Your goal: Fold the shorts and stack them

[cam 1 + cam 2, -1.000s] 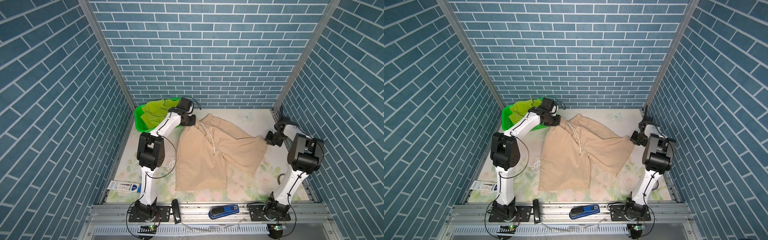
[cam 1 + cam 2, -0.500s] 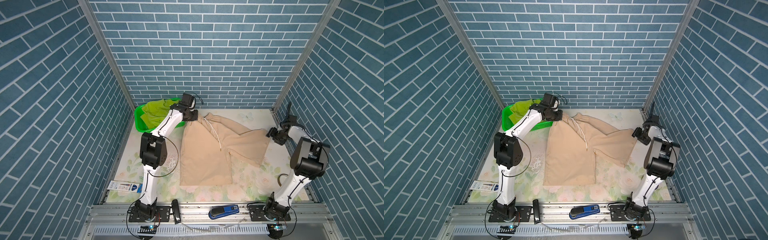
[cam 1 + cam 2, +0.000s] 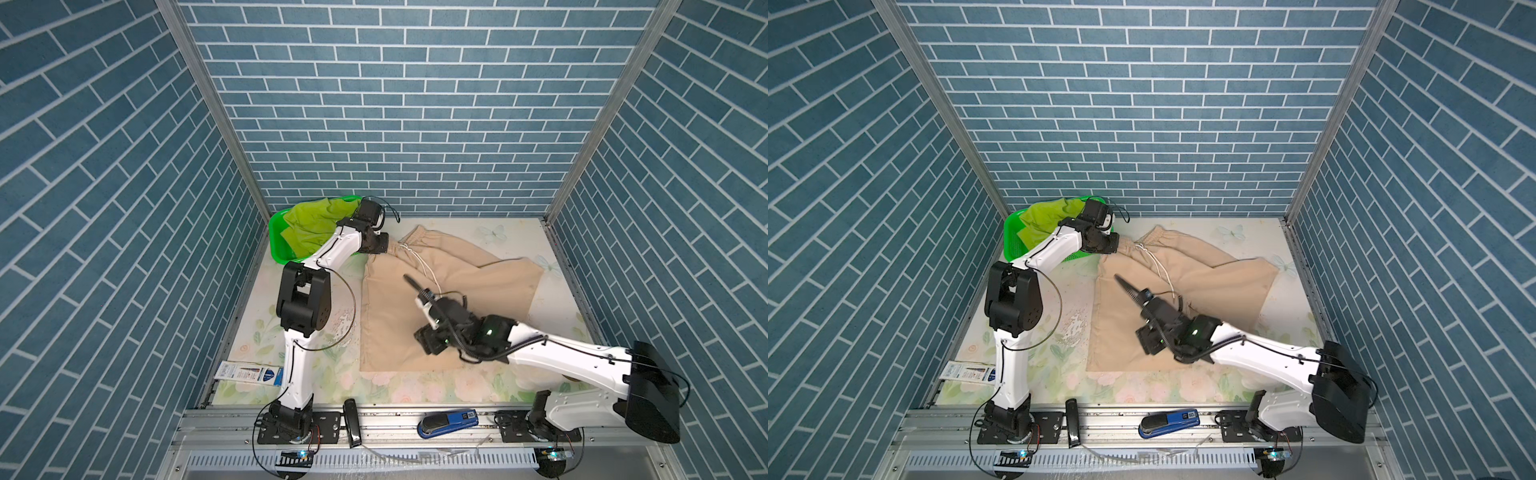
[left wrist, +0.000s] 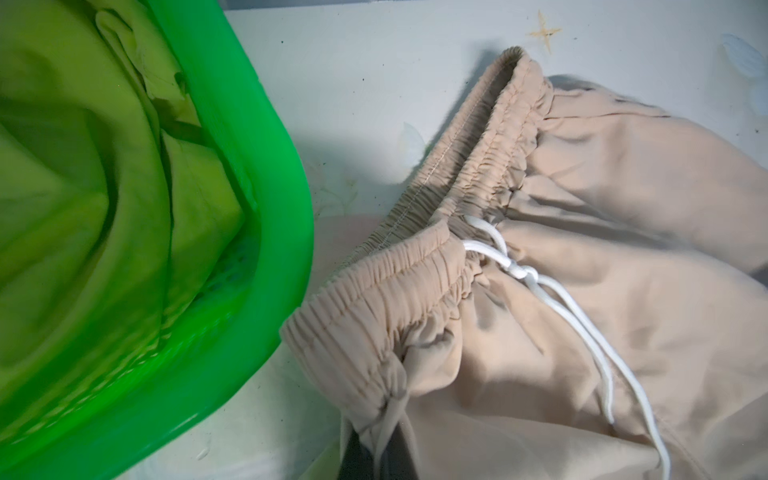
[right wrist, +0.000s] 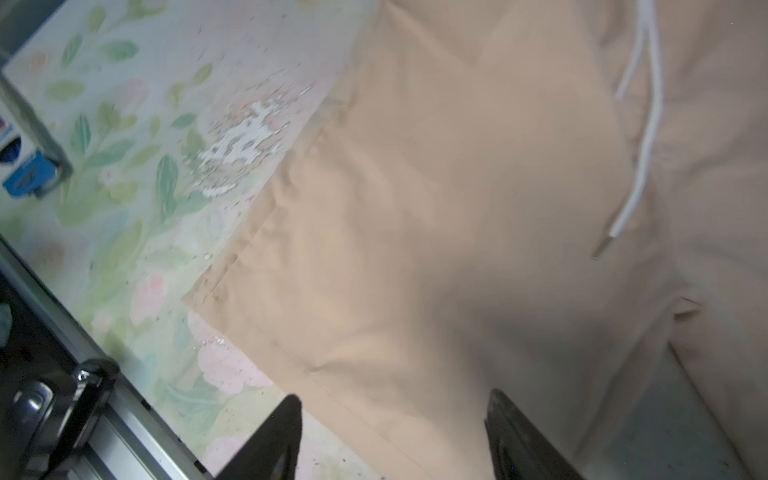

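Observation:
The beige shorts (image 3: 469,286) lie spread on the flowered table (image 3: 266,332), with the white drawstring (image 4: 582,328) trailing down the front. My left gripper (image 4: 384,434) is shut on the left end of their elastic waistband (image 3: 384,245), next to the basket. My right gripper (image 5: 392,395) is open and holds nothing. It hangs over the beige shorts' left leg by the front hem (image 5: 291,357), on the right arm's wrist (image 3: 453,320). The lime green shorts (image 3: 311,224) lie crumpled in the bright green basket (image 3: 276,247) at the back left.
A printed packet (image 3: 245,371) lies at the table's front left corner. On the front rail sit a blue stapler-like tool (image 3: 446,419) and a black bar (image 3: 351,422). The mat has a worn patch (image 3: 345,320). Brick walls close in three sides.
My right gripper opened, let go of the beige shorts' right leg and swung from the far right edge to above the left leg. The left gripper has kept its grip on the waistband.

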Controlling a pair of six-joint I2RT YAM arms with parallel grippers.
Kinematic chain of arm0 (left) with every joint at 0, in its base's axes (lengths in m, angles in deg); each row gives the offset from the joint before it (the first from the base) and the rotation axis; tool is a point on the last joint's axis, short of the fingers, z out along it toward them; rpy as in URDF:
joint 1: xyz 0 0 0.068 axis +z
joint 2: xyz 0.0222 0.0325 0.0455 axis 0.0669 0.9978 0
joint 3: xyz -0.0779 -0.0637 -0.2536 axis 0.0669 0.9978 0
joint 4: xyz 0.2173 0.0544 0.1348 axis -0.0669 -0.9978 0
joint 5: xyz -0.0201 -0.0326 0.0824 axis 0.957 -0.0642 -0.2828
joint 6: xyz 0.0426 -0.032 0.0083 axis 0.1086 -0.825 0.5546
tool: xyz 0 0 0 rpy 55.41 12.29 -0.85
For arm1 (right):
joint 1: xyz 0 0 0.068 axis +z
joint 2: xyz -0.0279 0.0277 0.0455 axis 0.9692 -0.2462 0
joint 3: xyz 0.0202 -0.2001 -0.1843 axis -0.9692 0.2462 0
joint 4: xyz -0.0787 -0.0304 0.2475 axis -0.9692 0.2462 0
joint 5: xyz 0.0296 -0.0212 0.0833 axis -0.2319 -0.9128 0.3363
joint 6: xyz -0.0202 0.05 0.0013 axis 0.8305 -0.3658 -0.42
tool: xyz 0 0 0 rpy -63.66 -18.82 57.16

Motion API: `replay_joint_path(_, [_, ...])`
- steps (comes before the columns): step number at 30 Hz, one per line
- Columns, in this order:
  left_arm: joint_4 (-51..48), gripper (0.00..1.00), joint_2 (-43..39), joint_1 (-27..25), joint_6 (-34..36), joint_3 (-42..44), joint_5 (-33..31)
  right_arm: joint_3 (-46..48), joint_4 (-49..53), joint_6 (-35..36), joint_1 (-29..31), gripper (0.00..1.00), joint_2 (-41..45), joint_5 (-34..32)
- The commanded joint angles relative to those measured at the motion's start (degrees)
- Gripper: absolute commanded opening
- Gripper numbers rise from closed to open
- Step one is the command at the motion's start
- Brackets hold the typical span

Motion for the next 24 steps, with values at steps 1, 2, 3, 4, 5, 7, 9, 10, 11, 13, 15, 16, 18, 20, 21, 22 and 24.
replay_joint_path(1, [2.5, 0.00, -3.4, 0.9, 1.9, 2.5, -0.2, -3.4, -3.6, 4.0, 9.4, 0.71, -9.7, -15.1])
replay_joint_path(2, [2.9, 0.00, -3.5, 1.0, 2.0, 3.1, 0.2, -5.4, -4.1, 5.5, 12.1, 0.71, -12.7, -16.2])
replay_joint_path(3, [3.2, 0.00, -3.7, 1.2, 2.2, 3.5, 0.9, -7.3, -4.3, 6.5, 13.8, 0.71, -15.3, -16.4])
replay_joint_path(4, [3.3, 0.00, -3.7, 1.3, 2.5, 3.9, 1.3, -9.0, -4.7, 7.4, 15.1, 0.71, -17.9, -15.9])
replay_joint_path(5, [3.4, 0.00, -3.8, 1.4, 2.7, 4.1, 1.3, -10.2, -5.3, 8.2, 15.8, 0.71, -19.9, -14.9])
replay_joint_path(7, [3.4, 0.00, -3.9, 1.8, 2.9, 4.5, 1.8, -12.5, -7.4, 9.9, 16.7, 0.71, -23.5, -12.3])
replay_joint_path(9, [3.3, 0.00, -4.1, 2.3, 3.1, 5.0, 2.7, -14.4, -8.4, 11.1, 17.1, 0.71, -26.0, -10.7])
replay_joint_path(10, [3.1, 0.00, -4.2, 2.5, 3.3, 5.2, 3.2, -15.1, -9.0, 11.8, 17.2, 0.71, -27.1, -9.7])
replay_joint_path(11, [3.0, 0.00, -4.2, 2.6, 3.3, 5.3, 3.4, -15.8, -9.1, 12.3, 17.2, 0.71, -28.0, -8.8])
replay_joint_path(13, [2.3, 0.00, -4.1, 3.0, 3.9, 5.5, 3.9, -17.2, -9.0, 13.4, 17.2, 0.71, -30.0, -7.3])
replay_joint_path(15, [1.5, 0.00, -4.0, 3.2, 4.4, 5.3, 3.8, -18.2, -8.7, 14.5, 17.3, 0.70, -31.5, -5.9])
replay_joint_path(16, [1.1, 0.00, -4.1, 3.2, 4.7, 5.2, 3.6, -18.5, -8.4, 15.0, 17.3, 0.70, -32.3, -5.1])
replay_joint_path(18, [0.9, 0.00, -4.0, 3.3, 4.9, 5.3, 3.3, -19.5, -7.6, 16.1, 17.2, 0.67, -33.7, -4.0])
replay_joint_path(20, [0.7, 0.00, -3.9, 3.5, 4.9, 5.1, 3.3, -20.1, -7.0, 16.6, 17.1, 0.65, -34.6, -3.2])
replay_joint_path(21, [0.4, 0.00, -3.9, 3.5, 4.9, 4.8, 3.4, -19.9, -7.0, 16.8, 17.1, 0.65, -34.8, -3.0])
replay_joint_path(22, [0.3, 0.00, -3.8, 3.6, 5.0, 4.5, 3.4, -19.8, -6.8, 16.9, 17.1, 0.64, -35.1, -2.8])
replay_joint_path(24, [-0.1, 0.00, -3.8, 3.6, 5.1, 4.2, 3.5, -19.4, -6.7, 17.1, 16.9, 0.63, -35.4, -2.5])
